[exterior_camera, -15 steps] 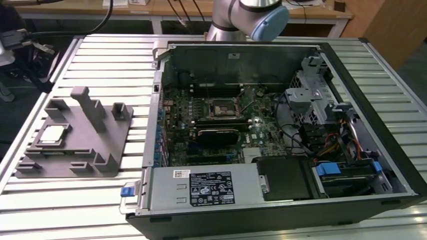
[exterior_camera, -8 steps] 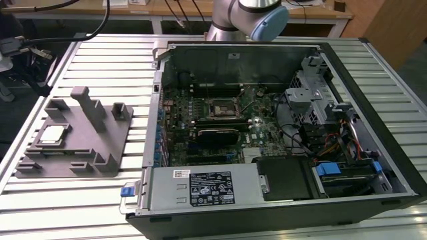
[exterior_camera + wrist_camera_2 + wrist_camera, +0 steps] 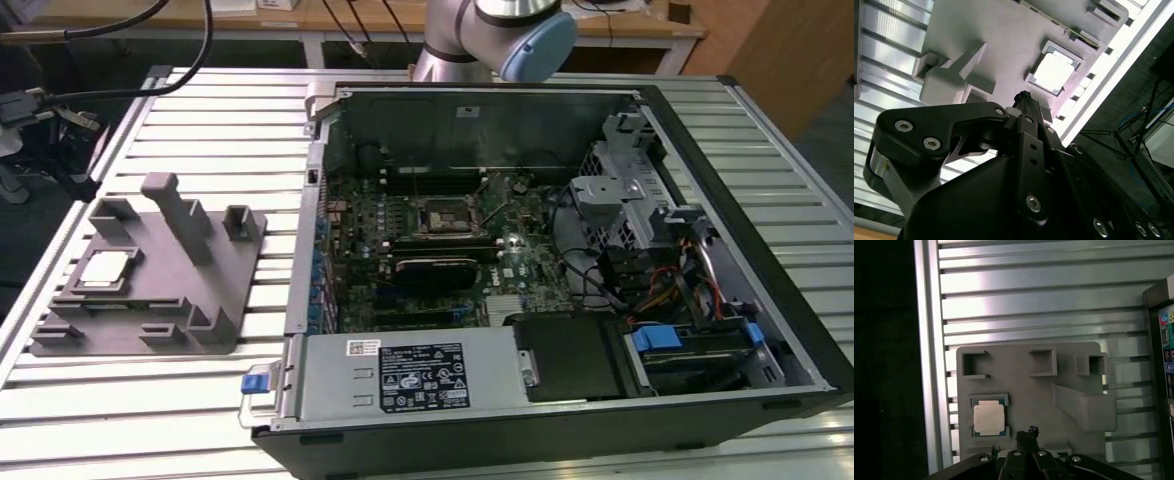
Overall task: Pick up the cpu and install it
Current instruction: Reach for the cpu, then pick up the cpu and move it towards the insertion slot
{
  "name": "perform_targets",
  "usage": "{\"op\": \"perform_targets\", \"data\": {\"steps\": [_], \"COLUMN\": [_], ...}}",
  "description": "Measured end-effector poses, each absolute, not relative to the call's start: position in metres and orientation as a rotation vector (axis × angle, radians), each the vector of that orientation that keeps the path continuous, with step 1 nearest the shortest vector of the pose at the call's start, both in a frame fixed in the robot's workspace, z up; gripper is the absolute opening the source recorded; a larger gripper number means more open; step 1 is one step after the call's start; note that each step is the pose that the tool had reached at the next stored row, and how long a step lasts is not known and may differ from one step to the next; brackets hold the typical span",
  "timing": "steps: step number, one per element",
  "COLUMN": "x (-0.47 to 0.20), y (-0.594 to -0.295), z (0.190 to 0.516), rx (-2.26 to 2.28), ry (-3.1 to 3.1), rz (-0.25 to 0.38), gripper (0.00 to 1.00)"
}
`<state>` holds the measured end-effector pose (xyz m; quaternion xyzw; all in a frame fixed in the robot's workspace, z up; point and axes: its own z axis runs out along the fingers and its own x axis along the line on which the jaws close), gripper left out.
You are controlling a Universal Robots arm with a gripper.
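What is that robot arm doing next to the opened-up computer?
The robot arm is meant to put the cpu into the open computer case. Right now the cpu lies in its recess on the grey holder, which sits on the slatted table beside the case. The gripper hangs above the holder, close to the cpu. The cpu has not been picked up yet.

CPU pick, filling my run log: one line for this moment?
cpu: seated in gray fixture | gripper: apart from cpu | install: not done
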<state>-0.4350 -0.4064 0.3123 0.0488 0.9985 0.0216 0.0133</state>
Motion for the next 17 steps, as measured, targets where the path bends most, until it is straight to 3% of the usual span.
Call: {"op": "perform_targets", "data": {"steps": [17], "x": [-0.4446], "y": [-0.4066], "z": [0.3023], "rx": [0.152], "ry": [3.11], "rz": [0.067], "gripper": [0.11]}}
